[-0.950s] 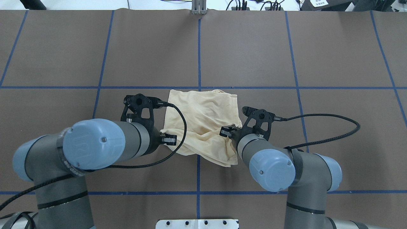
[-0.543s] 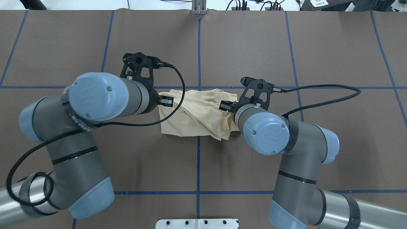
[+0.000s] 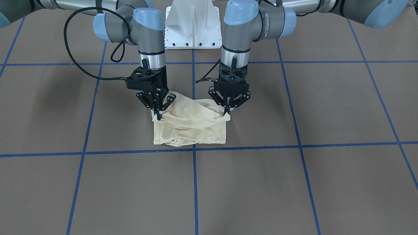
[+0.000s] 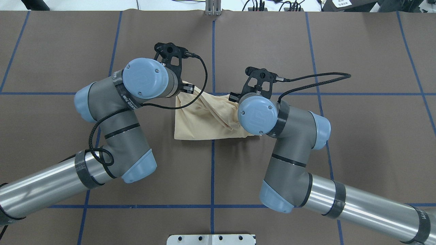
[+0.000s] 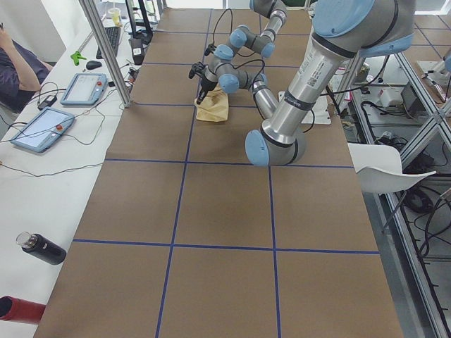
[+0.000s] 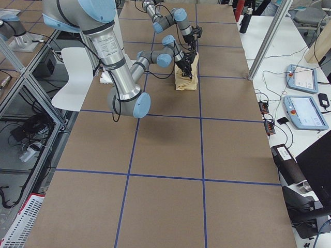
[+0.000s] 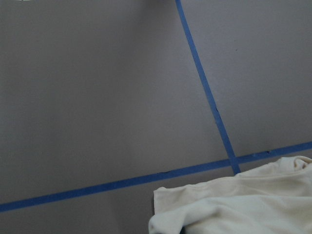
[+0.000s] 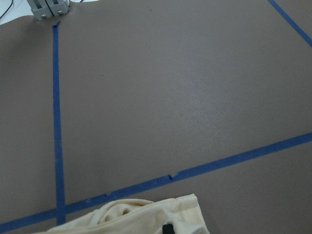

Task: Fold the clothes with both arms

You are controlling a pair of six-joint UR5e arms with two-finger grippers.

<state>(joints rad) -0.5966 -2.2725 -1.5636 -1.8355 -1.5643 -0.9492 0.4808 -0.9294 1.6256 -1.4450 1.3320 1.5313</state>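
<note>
The pale cream-yellow shirt (image 3: 192, 130) lies bunched in a rough rectangle near the table's middle, beside a blue tape crossing; the overhead view shows the shirt (image 4: 204, 119) between both wrists. My left gripper (image 3: 226, 113) points down at a tilt, shut on the shirt's raised edge at one corner. At the opposite corner my right gripper (image 3: 158, 117) is shut on the same edge. The held layer drapes in diagonal folds over the flat layer below. Each wrist view shows a shirt corner (image 7: 234, 204) (image 8: 146, 217) at the bottom. No print or label shows.
The white pedestal base (image 3: 192, 26) stands behind the arms. Blue tape lines (image 4: 213, 61) grid the brown table. A metal clamp (image 4: 213, 8) sits at the far edge. Tablets (image 5: 42, 130), a black bottle (image 5: 42, 248) and a seated person (image 5: 14, 63) are beside the table.
Both arms have swung away from the robot's base toward the far side, carrying the shirt's near edge over the rest. The shirt now covers a shorter patch.
</note>
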